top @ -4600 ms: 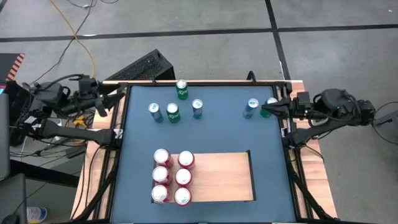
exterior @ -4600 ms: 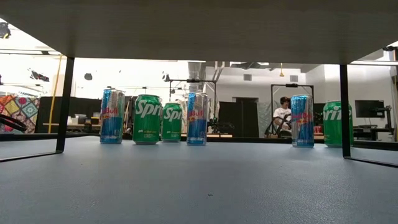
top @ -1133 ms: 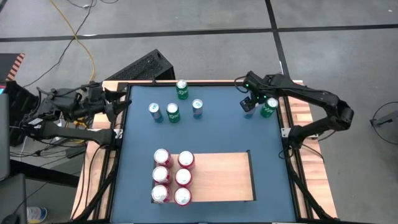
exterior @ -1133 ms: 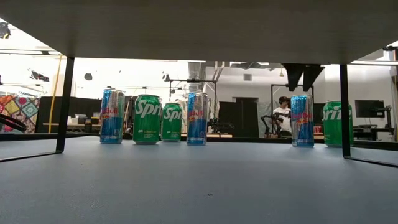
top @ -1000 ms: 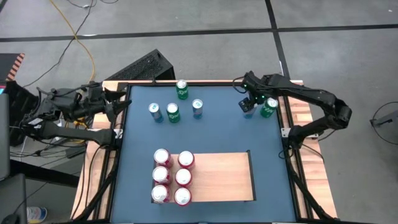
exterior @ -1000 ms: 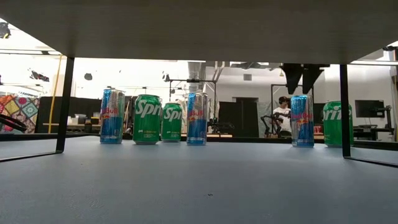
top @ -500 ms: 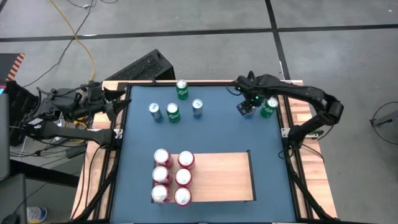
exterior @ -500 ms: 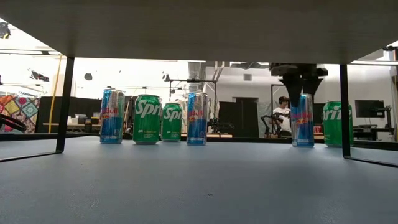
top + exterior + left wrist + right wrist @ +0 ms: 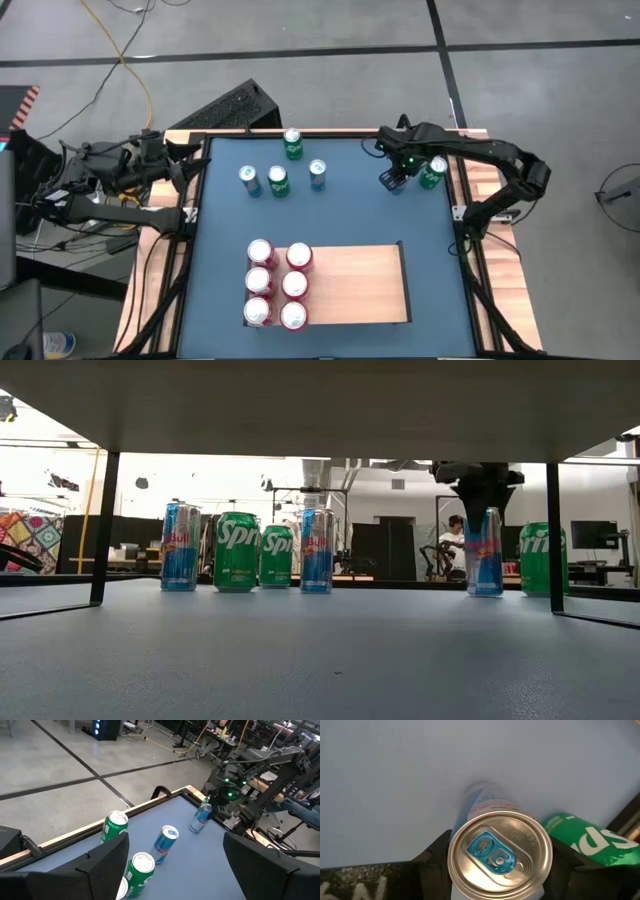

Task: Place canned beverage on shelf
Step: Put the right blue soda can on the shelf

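My right gripper (image 9: 397, 176) points down over a slim blue can (image 9: 484, 555) at the table's far right and is shut on it. A green can (image 9: 434, 172) stands on its base just beside it. Further blue and green cans (image 9: 278, 181) stand upright at the far middle. The shelf (image 9: 360, 285), a pale wooden board, lies flat at the near middle with several red-topped cans (image 9: 277, 285) standing on its left part. My left gripper (image 9: 175, 842) waits open at the table's far left edge. My right gripper pinches the blue can's upper wall, just under the rim (image 9: 457, 870), between its two fingers (image 9: 436, 854). The fingers come from above and point down, one on each side. The can's base rests on the table, and the can leans a little.
Black rails (image 9: 196, 250) and wooden strips frame the blue table top. A black wedge-shaped box stands on the floor beyond the far edge. Bare blue surface lies between the far cans and the shelf. A person sits far off in the room behind (image 9: 455, 545).
My right gripper has come down over the blue can's top and its fingers have closed onto the can's sides. The can, upright before, now leans slightly with its base still on the table.
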